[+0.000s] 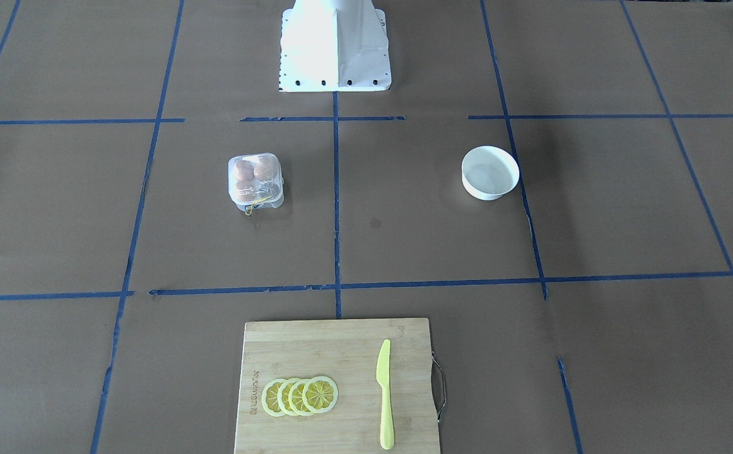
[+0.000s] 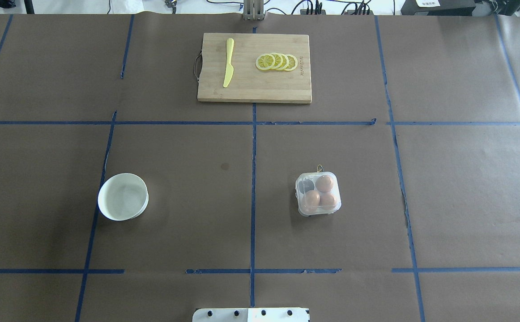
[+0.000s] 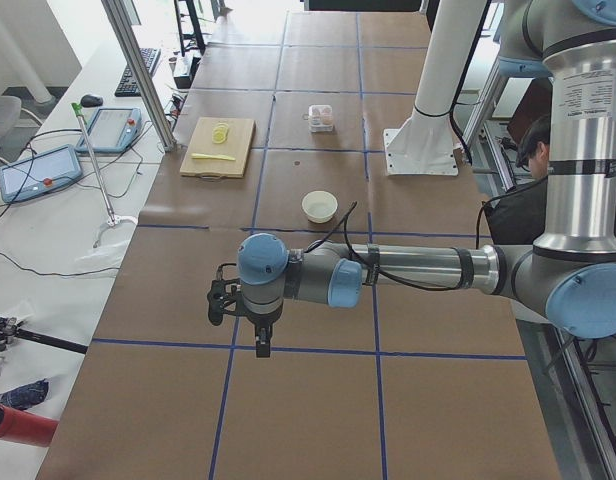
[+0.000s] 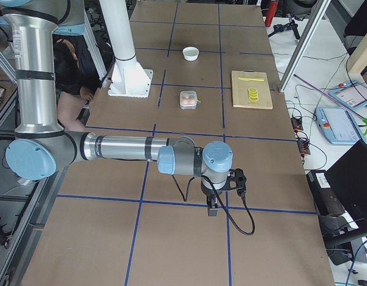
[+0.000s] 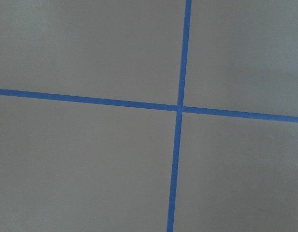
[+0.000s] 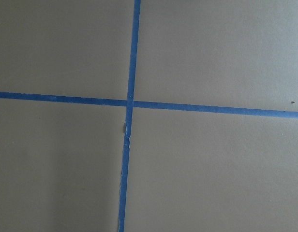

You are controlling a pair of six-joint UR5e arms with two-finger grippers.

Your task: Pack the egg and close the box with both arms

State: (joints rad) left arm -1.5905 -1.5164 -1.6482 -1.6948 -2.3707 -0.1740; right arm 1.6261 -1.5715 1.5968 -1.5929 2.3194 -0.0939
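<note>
Outstretched well out from the white pedestal base (image 1: 335, 57): left arm (image 3: 418, 268) and right arm (image 4: 124, 147), left gripper (image 3: 260, 345) and right gripper (image 4: 212, 210) aimed downward, open or closed impossible to tell. Far across from the pedestal: cutting board (image 2: 260, 87), stamp unreadable. Near the pedestal, on the right arm's side: squarish box (image 2: 318, 194) with three eggs (image 2: 325, 183), yellow loop (image 2: 319, 168) pointing away from the pedestal.

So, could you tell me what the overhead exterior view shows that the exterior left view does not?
Only the overhead view shows three eggs in the box, with one cell unfilled. Only the exterior left view shows the left arm, its gripper over bare table away from the box, and a person. Both show the box, the white bowl and the cutting board.
</note>
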